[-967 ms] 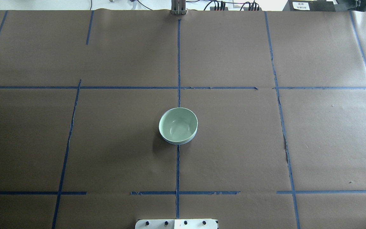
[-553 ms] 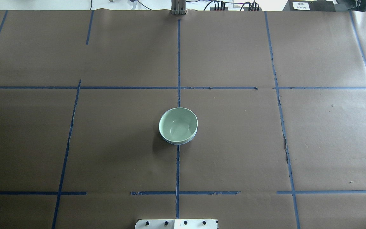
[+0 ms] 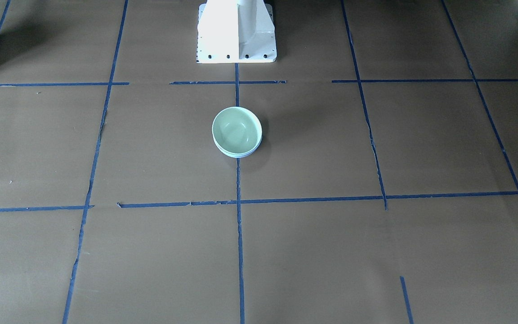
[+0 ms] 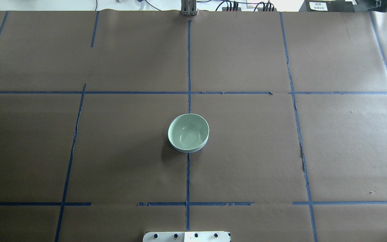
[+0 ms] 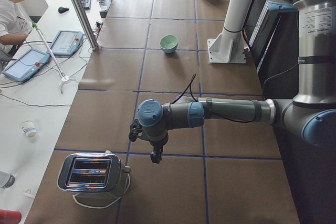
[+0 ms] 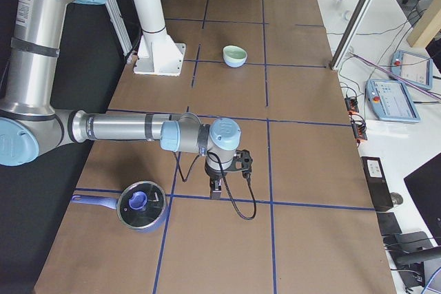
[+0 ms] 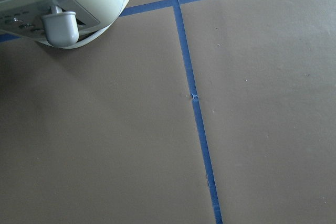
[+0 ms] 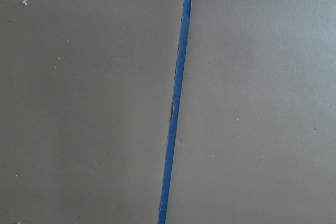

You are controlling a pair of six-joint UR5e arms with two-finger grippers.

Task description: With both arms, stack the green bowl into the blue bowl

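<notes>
**Pincers.** The black two-fingered left pincer [image 5: 155,156] hangs fingers-down over bare bench at its own end, just beside a chrome slot toaster [image 5: 92,174]. It shows only from the side, but its fingers are spread. I cannot tell whether the fingers are spread or closed on the black right pincer [image 6: 215,191], which points down at a tape line at the opposite end, near a blue saucepan with its lid on [image 6: 141,206]. No bowl is at either pincer, and both wrist cameras see only paper and tape, save for part of the toaster in the left one.

**Arms.** The grey-silver tubular left arm [image 5: 231,111] and right arm [image 6: 117,127] each reach out low and level, well apart from the middle. I judge this a parked stance that leaves the work clear.

**Work.** The round, smooth, pale mint-green bowl [image 4: 188,132] sits upright inside the round, pale periwinkle-blue bowl [image 3: 237,155], of which only a thin rim shows beneath. The pair stands mid-bench on the brown paper covering [image 4: 281,151], astride the centre strip of blue tape [image 4: 187,181] and in front of the white pedestal [image 3: 236,31].

**Finding.** The green bowl looks level and fully seated in the blue bowl. The stack appears complete, and no further handling seems needed.
</notes>
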